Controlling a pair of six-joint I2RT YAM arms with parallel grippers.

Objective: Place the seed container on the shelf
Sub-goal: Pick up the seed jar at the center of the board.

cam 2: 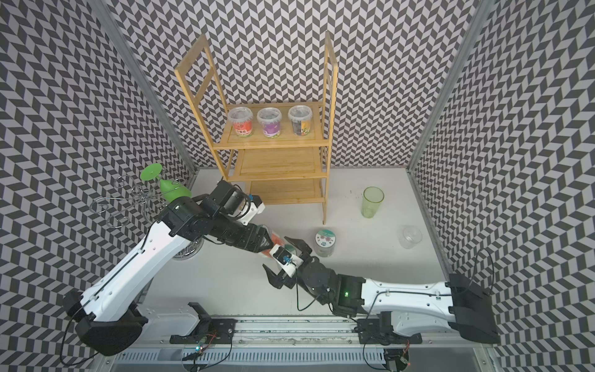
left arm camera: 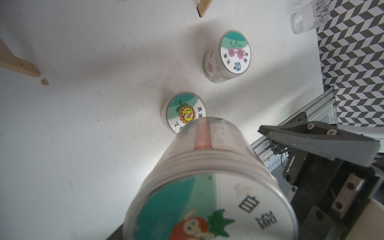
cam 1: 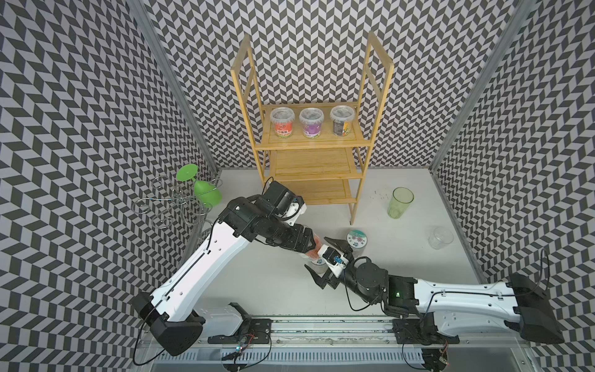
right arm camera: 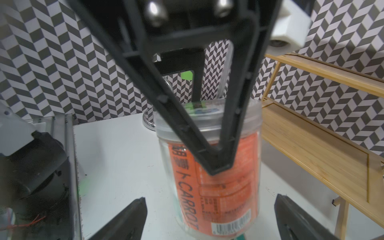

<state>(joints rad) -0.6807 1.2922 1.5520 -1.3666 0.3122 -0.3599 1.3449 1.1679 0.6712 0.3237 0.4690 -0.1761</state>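
Observation:
The seed container (right arm camera: pixel 218 187), a clear jar with an orange carrot label, hangs tilted above the table in front of the shelf (cam 1: pixel 309 164). My left gripper (cam 1: pixel 313 244) is shut on its lidded upper part; one black finger (right arm camera: pixel 207 135) lies down its side. My right gripper (cam 1: pixel 316 252) stands wide open around the jar's lower end, its fingertips (right arm camera: pixel 139 207) apart from the jar wall. In the left wrist view the jar (left arm camera: pixel 207 166) fills the foreground and hides most of my left jaws. The bamboo shelf (cam 2: pixel 280 164) stands at the back.
Three seed jars (cam 1: pixel 310 122) stand on the shelf's top board. A sunflower-lid jar (left arm camera: pixel 185 112) stands right under the held jar, a pink-flower jar (cam 1: pixel 357 240) beside it. A green tumbler (cam 1: pixel 400 203), a clear glass (cam 1: pixel 440 237) and a wire stand (cam 1: pixel 174 199) are nearby.

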